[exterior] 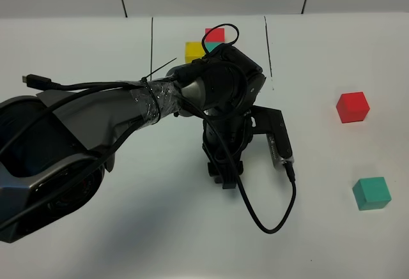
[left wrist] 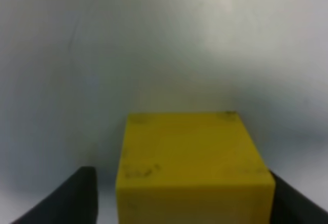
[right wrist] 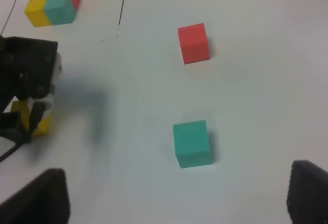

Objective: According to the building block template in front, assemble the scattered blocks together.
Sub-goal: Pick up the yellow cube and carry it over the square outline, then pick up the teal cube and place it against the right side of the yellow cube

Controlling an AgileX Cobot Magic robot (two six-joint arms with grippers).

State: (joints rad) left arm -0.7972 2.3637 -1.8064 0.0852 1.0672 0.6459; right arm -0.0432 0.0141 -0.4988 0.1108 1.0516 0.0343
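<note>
Yellow cube (left wrist: 192, 165): sits on the worktop (exterior: 160, 241) near the middle, on the robot's side of the template. The high view hides it under the left arm.
Left fingers (left wrist: 69, 198): apart, one on each side of the yellow cube, low at the worktop. A sliver of worktop shows beside one finger. The other is at the cube's edge, and I cannot tell whether it touches. Not clamped, by my reading.
Key relation: the cube lies straight between the fingers, with its side faces turned toward them. A cube has no long axis, so a grip on it needs no turning.
Right fingers (right wrist: 43, 198): wide apart with nothing between them, held above the worktop.
Red cube (exterior: 353, 107): on the right side, well apart from the others.
Teal cube (exterior: 371, 193): on the right side, closer to the robot than the red cube. The right arm is the nearer one to both.
Template (exterior: 194, 52): at the far edge between thin black lines. Yellow and teal are side by side and red is behind the teal. The left arm partly covers it.
Step in hand: letting go of the yellow cube. No cubes are joined yet.
Writing: none legible. The silver patch on the left wrist camera is too small to read.
</note>
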